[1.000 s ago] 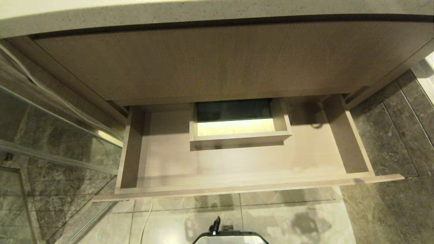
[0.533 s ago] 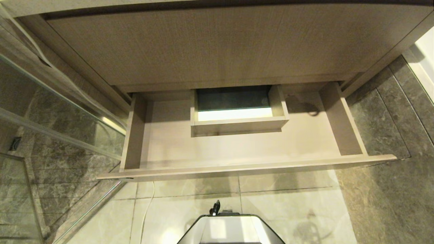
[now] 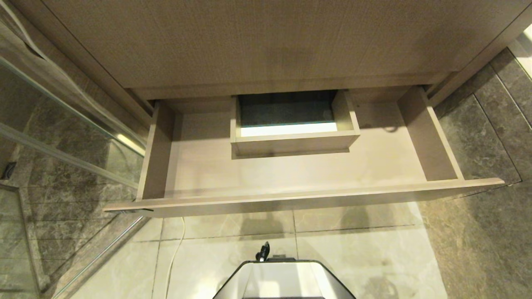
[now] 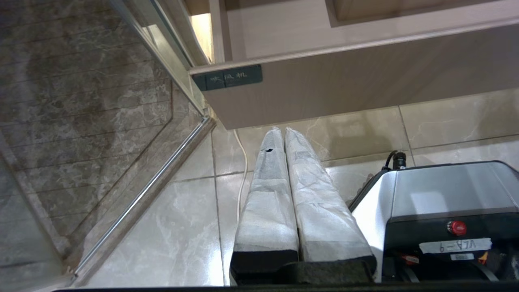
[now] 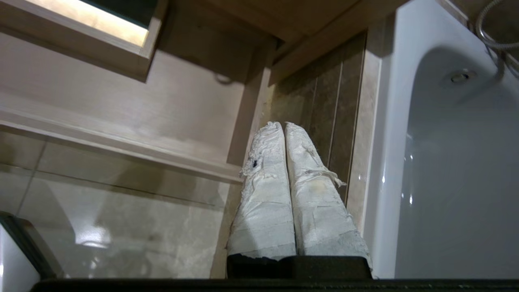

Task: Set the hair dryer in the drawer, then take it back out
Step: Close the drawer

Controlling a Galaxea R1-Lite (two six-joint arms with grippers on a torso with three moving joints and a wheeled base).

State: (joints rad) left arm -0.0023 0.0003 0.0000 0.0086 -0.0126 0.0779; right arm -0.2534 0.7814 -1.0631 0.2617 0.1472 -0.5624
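The drawer (image 3: 299,195) stands pulled fully out beneath a plain wood-grain panel (image 3: 266,41), its long front edge running across the head view from 9 to 3 o'clock above pale floor tiles (image 3: 357,245). Its flat bottom lies bare around a boxed rectangular cutout (image 3: 291,141) set against the back wall at 12 o'clock, leaving open room to either side and in front of it. The hair dryer appears in none of the views, so its place cannot be told. The left gripper (image 4: 282,132), its taped fingers pressed together, hangs just below the drawer front near a small dark label (image 4: 227,77), beside the robot's base (image 4: 438,202). The right gripper (image 5: 282,126), likewise pressed together and holding nothing, points toward the drawer's right side wall. A glass partition (image 3: 62,137) and dark stone wall bound the left at 9 o'clock; a white bathtub (image 5: 446,162) lies beyond the right gripper. A white cable (image 3: 174,253) trails over the floor.
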